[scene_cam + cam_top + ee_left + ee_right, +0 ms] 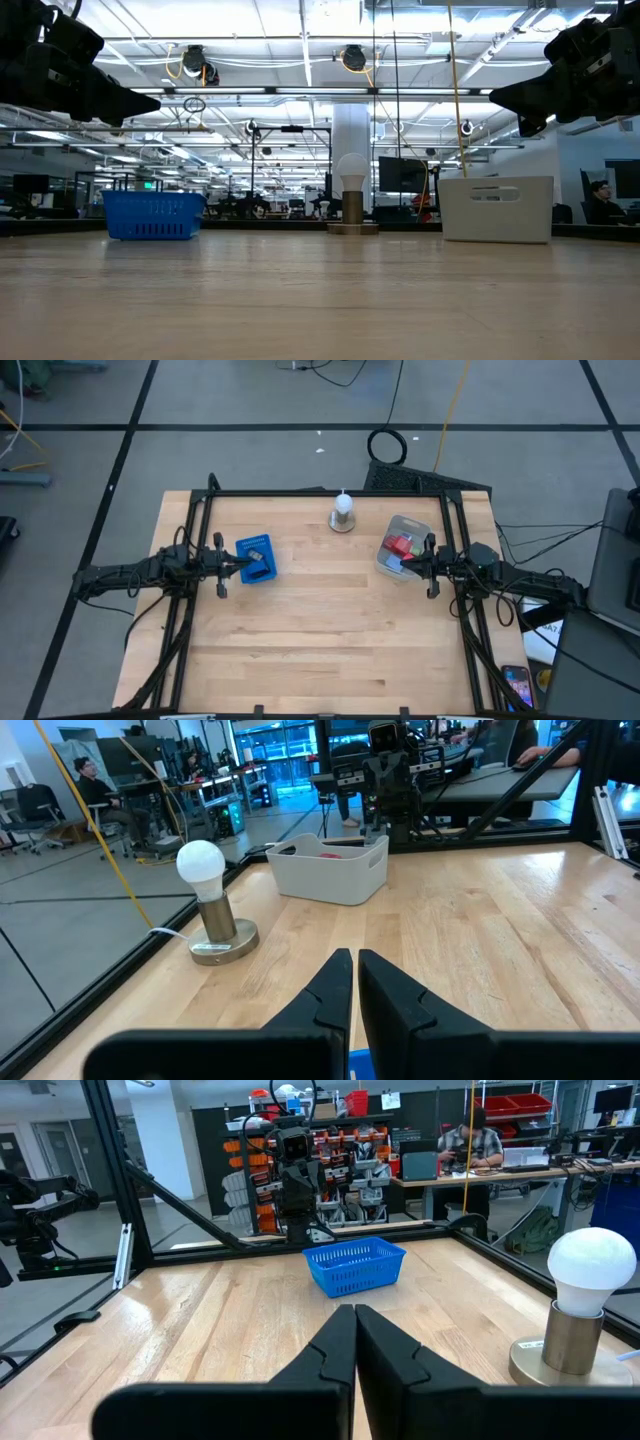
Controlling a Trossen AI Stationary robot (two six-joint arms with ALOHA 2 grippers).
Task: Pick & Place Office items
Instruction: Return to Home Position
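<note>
Far left, left gripper (238, 560) is hanging high over the basket's (152, 215) left edge, fingers pressed together, pinching nothing. Can't tell if the basket is holding anything, since the gripper is covering part of it. Lamp (343, 512) is standing mid-table at the back, well apart from both. Right of it, items (401, 546) are lying in the bin (496, 208), with red pieces showing on top and the rest hard to make out. Right gripper (412, 560) is hovering raised over the bin's right rim, tips pointing at the items, so it's being the nearer one by far. Its fingers are lying flat on each other, carrying nothing. My read: sorting is looking done. Both grippers are only needing to pull back outward, with neither bin nor basket sitting in that path.
</note>
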